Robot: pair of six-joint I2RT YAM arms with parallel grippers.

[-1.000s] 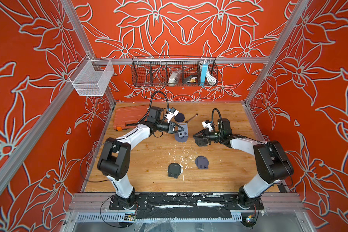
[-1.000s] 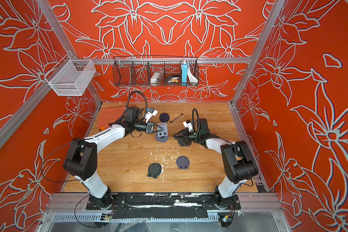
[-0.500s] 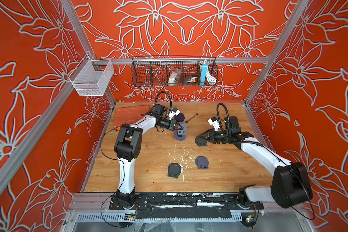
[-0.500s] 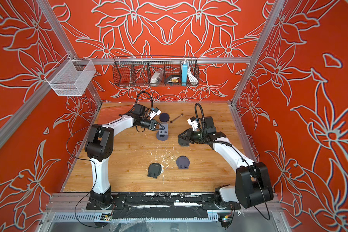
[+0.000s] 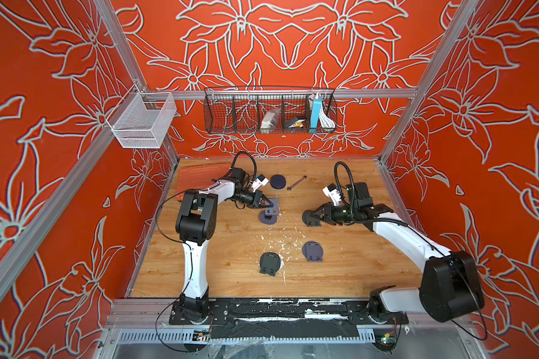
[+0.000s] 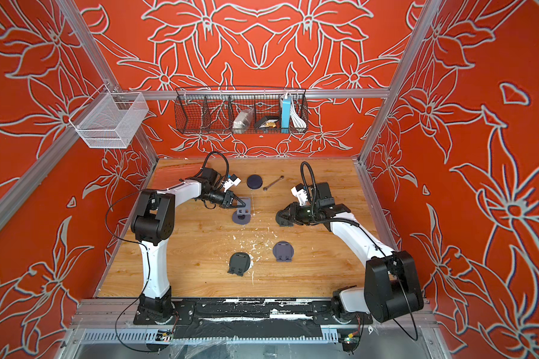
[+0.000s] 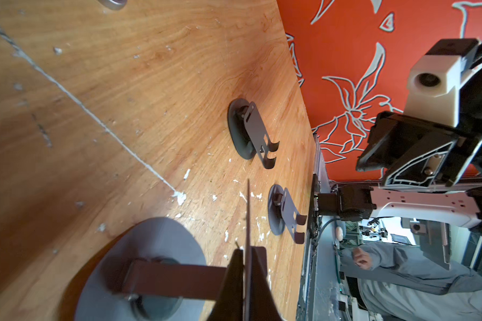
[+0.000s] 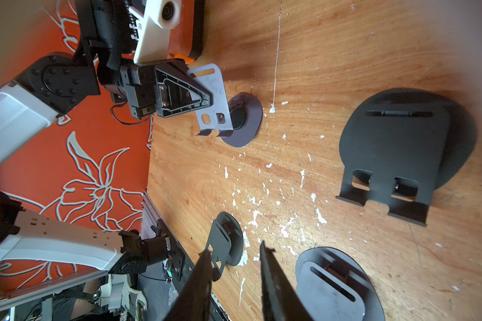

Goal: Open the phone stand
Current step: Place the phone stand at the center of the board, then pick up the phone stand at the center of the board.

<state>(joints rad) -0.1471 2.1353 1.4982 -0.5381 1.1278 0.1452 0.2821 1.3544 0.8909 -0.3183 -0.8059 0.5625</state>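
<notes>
**Left pincer at the phone stand's raised plate**

We found the left pincer (image 5: 270, 205) low over the counter (image 5: 224, 248). Its two fingers (image 7: 231, 278) lay close on either side of the thin raised plate of the phone stand (image 8: 244, 122). In the left wrist view the plate ran edge-on between them, and we could not tell whether they pinched it or only flanked it. The stand's round base sat flat on the counter just below the pincer tips, with the plate held up on a short arm.

The right pincer (image 8: 234, 248) faced that stand from well apart, partly open with nothing between its fingers. A black stand (image 8: 401, 144) lay flat just beside it. A dark folded stand (image 5: 269, 262) and a grey folded stand (image 5: 312, 251) lay farther back, toward the arms' bases. A disc (image 5: 277, 181) and a wrench (image 5: 296, 182) lay just beyond the left pincer, on its far side.
</notes>
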